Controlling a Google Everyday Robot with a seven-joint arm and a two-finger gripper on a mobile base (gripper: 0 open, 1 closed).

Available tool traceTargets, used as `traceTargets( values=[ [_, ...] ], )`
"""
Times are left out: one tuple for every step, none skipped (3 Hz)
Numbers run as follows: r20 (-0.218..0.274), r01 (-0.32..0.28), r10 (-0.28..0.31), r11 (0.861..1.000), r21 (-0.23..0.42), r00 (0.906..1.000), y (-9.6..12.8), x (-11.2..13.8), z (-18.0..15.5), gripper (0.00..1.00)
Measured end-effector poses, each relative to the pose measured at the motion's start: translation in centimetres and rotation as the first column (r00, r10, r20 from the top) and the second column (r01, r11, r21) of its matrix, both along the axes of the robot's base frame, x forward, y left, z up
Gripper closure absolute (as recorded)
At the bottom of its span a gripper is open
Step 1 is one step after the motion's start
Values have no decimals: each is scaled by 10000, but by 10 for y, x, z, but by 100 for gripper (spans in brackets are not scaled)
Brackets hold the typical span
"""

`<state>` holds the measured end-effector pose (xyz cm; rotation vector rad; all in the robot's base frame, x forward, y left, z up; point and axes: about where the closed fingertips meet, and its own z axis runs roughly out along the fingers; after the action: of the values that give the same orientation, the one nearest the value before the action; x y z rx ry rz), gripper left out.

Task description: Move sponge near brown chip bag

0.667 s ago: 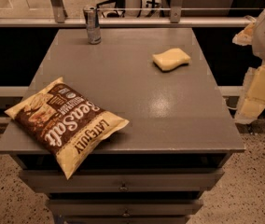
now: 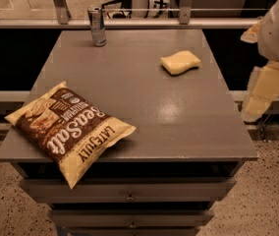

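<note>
The table point(image 2: 149, 112) is seen unchanged, and the brown chip bag point(image 2: 68, 129) is left lying at its front-left corner, overhanging the front edge. Off the right edge, the gripper point(image 2: 266, 90) has been shifted only slightly; it is held clear of the table, and it is fully open. The sponge point(image 2: 180, 62) is found unmoved near the back-right corner, well apart from the bag, so the approach is judged barely begun. A can point(image 2: 97, 26) is left standing at the back edge.
</note>
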<state>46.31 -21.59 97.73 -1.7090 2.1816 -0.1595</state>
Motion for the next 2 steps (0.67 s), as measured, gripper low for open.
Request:
traceTargets(
  values=[
    [670,217,-218,9998,28,9975,-6,80,-13,0],
    [833,795,-835,9956,503,9930,-13,140,-25,0]
  ],
)
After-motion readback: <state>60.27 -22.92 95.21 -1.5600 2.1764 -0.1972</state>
